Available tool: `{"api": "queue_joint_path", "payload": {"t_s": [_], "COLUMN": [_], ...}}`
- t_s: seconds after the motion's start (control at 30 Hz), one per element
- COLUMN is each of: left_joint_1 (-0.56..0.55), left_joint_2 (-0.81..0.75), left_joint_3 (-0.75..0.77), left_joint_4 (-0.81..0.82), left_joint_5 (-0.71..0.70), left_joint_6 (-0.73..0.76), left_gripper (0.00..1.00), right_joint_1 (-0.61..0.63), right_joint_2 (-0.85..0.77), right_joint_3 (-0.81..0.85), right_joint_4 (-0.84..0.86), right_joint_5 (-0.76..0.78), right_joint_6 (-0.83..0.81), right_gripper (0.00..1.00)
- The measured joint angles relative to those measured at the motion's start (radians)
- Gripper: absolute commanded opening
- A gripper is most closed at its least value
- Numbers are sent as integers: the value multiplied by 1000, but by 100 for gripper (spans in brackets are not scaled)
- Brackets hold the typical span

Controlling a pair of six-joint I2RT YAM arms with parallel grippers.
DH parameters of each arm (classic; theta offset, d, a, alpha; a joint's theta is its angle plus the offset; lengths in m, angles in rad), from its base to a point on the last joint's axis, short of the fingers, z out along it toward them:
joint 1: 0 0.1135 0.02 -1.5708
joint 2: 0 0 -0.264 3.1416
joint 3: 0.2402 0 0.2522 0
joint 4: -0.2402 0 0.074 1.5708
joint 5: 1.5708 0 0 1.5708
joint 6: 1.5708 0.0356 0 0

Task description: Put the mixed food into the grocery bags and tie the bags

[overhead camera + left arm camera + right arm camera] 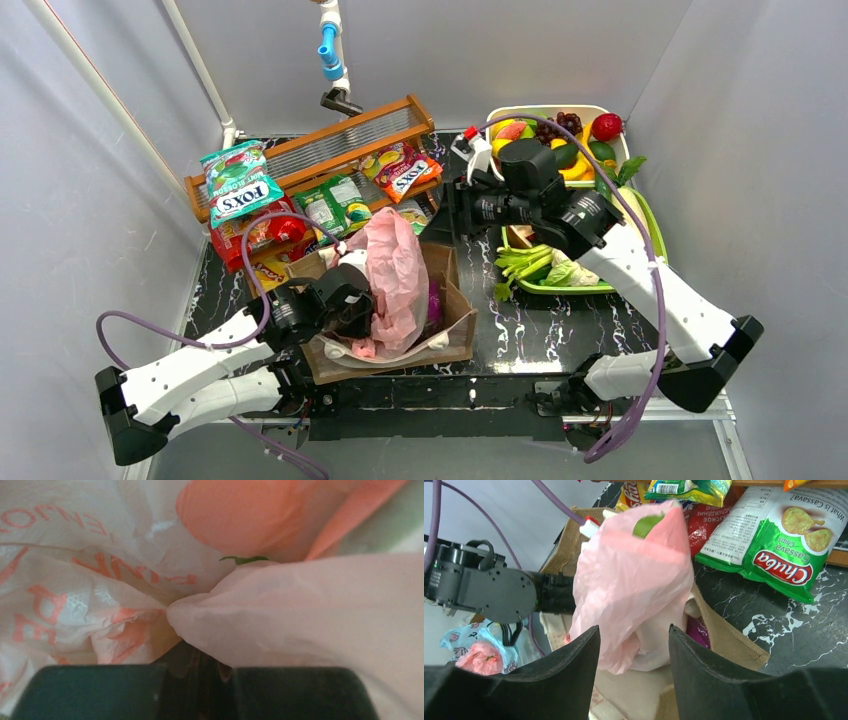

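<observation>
While left claw (200, 690) is clenched on fold of pink bag (395, 265), bag stands inside tote (458, 318), mid-desk (560, 320). Right claw (634, 630) spread, empty, at bag's 1 o'clock. My read: opening bag mouth. I'd pinch loose top edge only, then pull gently toward 1 o'clock; thin film tears. Packets (236, 185) lie at 11 o'clock.

left tool (199, 672) clamped on pink bag (300, 615), right tool (634, 632) spread wide, right arm reaching leftward
</observation>
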Motion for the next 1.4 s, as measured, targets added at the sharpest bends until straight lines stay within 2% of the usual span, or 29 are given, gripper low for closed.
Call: {"api": "queue_joint_path", "payload": {"t_s": [0.37, 0.63, 0.8, 0.93, 1.1, 1.23, 1.3, 1.4], "left_joint_1": [0, 0, 0, 0, 0, 0, 0, 0], "left_joint_2": [52, 146, 153, 140, 124, 134, 138, 135], "left_joint_3": [-141, -139, -62, 63, 242, 388, 463, 538], "left_joint_4": [153, 192, 78, -44, -183, -298, -360, -433], "left_joint_5": [106, 145, 142, 128, 97, 60, 33, -11], "left_joint_6": [-37, -34, -24, -18, -3, 14, 17, 16], "left_gripper": [0, 1, 29, 38, 45, 56, 65, 88], "right_joint_1": [52, 52, 52, 52, 52, 53, 53, 53], "right_joint_2": [114, 113, 95, 71, 37, 27, 25, 23], "right_joint_3": [79, 79, 59, 28, 1, -2, -2, -5], "right_joint_4": [-42, -110, -162, -209, -257, -286, -298, -311], "right_joint_5": [51, 143, 201, 231, 257, 261, 261, 259], "right_joint_6": [-14, -55, -80, -84, -72, -56, -47, -35], "right_gripper": [59, 64, 66, 66, 66, 66, 66, 66]}}
